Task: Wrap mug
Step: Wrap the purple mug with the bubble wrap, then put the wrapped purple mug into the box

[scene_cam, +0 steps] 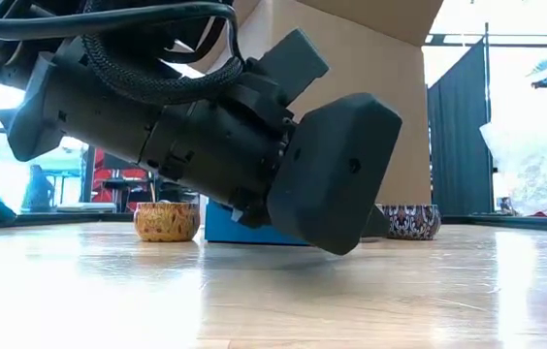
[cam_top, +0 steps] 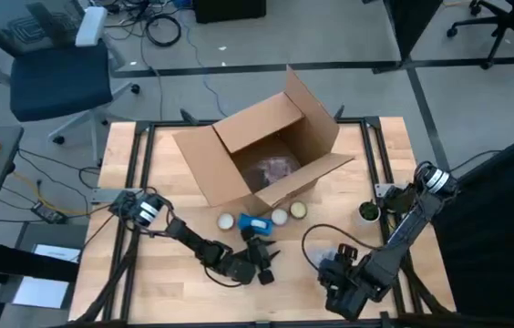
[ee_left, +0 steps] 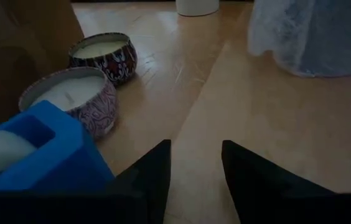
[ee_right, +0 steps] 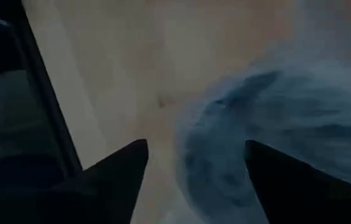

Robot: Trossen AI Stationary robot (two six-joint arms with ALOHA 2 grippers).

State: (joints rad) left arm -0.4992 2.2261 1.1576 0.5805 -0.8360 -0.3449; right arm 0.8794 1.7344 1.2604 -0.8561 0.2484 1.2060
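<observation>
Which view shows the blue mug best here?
The right wrist view: the blue mug shows through the bubble wrap by the right gripper. The high view shows it small; the low view shows only a blue sliver behind the arm; the right wrist view misses it.

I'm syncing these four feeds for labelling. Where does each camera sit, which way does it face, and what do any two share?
High view: above, straight down on the table, cardboard box, both arms.
Low view: table height, looking across; an arm fills it, blue block behind.
Left wrist view: past the left gripper, jaws open, toward two candle tins.
Right wrist view: past the right gripper, jaws open, at bubble wrap.
Shared: tins and blue block appear in high, low and left wrist views.
</observation>
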